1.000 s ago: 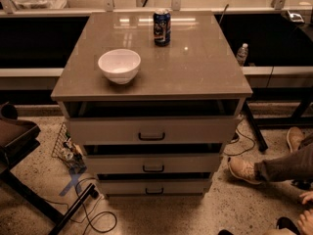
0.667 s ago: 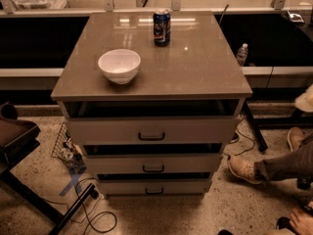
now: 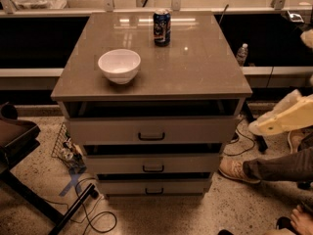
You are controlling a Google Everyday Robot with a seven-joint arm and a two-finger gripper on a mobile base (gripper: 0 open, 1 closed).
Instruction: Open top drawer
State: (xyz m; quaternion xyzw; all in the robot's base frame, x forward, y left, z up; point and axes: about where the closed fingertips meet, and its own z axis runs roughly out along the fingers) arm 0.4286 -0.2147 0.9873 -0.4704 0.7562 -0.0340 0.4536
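Glossy countertop (image 3: 195, 67) above matte top drawer (image 3: 195, 130); cream end effector (image 3: 286, 117) far right.

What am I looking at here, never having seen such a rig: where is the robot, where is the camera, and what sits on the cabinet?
There is only one picture of this moment. It comes from a single camera that looks down at the front of a grey cabinet; where the camera is mounted cannot be told.

The robot is a wheeled base with one arm. All that shows of it is the pale shape at the right edge, which seems to be the arm and its end effector. It is beside the cabinet, about level with the top drawer, and touches and holds nothing.

That drawer has a small dark handle at its centre. A white bowl and a drink can stand on the cabinet. The shoe at lower right belongs to a person.
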